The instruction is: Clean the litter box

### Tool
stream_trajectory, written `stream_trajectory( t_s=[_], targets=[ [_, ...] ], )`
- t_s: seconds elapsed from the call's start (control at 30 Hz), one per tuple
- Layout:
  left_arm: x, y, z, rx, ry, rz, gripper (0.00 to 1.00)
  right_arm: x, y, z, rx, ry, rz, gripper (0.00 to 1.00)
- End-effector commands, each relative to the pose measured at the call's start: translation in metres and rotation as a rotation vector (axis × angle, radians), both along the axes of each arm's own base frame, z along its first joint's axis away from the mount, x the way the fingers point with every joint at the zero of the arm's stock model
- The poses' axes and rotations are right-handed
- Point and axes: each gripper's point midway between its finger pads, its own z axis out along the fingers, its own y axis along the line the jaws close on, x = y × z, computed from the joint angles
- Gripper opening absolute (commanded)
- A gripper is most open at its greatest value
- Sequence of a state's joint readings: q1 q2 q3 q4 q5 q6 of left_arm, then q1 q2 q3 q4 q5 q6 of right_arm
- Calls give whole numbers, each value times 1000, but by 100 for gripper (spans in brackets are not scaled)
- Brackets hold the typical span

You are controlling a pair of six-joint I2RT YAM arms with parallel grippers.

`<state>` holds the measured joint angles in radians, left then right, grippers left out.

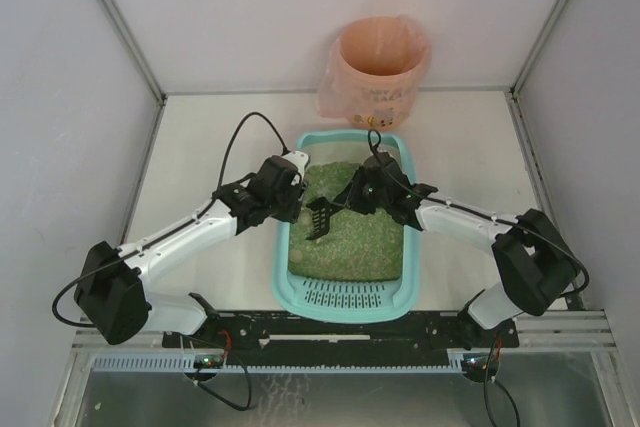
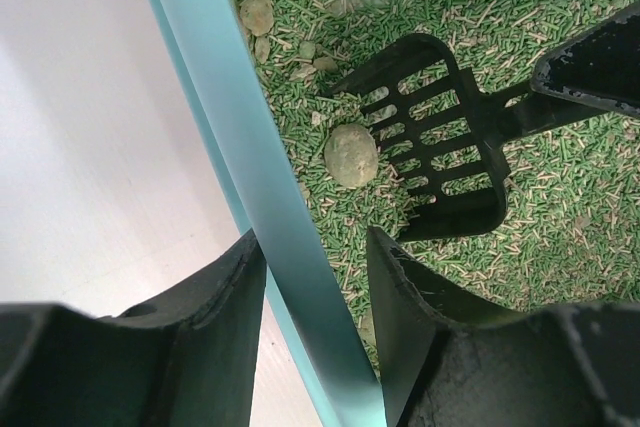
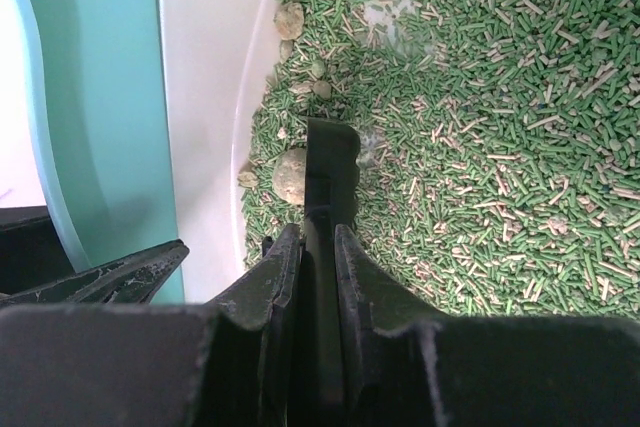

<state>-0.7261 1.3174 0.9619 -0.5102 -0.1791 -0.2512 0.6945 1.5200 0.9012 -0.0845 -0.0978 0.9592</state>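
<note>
left gripper [image 2: 315, 247] straddles litter box [image 2: 225, 97] rim; right gripper [image 3: 318, 239] pinches scoop [image 3: 332, 157]

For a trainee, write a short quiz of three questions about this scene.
1. True or false: the right hand is shut on the small black slotted plastic scoop.
2. The left hand straddles which part of the large light-teal plastic litter box? A) left rim B) grate end C) far rim
3. Fill in: the round bin behind the box wears a ____ bag.
Key: 1 true; 2 A; 3 pink.
</note>
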Motion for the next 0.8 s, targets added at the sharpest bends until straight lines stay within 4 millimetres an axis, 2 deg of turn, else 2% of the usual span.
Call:
stream_trajectory(
  t_s=[0.0,0.23,0.33,0.5,0.77],
  targets=[
    [-3,-32,19,-114,6,-67,48,-22,24,5,100,28,70,0],
    [-2,-35,26,-136,-10,-67,58,-16,4,37,101,-42,-2,0],
    [0,-34,30,-140,-22,-58,62,-16,-3,42,96,-48,-24,0],
    [3,-32,43,-164,-51,-31,77,-16,-15,45,81,-57,-50,0],
    [7,-23,98,-231,-162,9,94,-20,-30,49,100,-65,-75,0]
  ],
)
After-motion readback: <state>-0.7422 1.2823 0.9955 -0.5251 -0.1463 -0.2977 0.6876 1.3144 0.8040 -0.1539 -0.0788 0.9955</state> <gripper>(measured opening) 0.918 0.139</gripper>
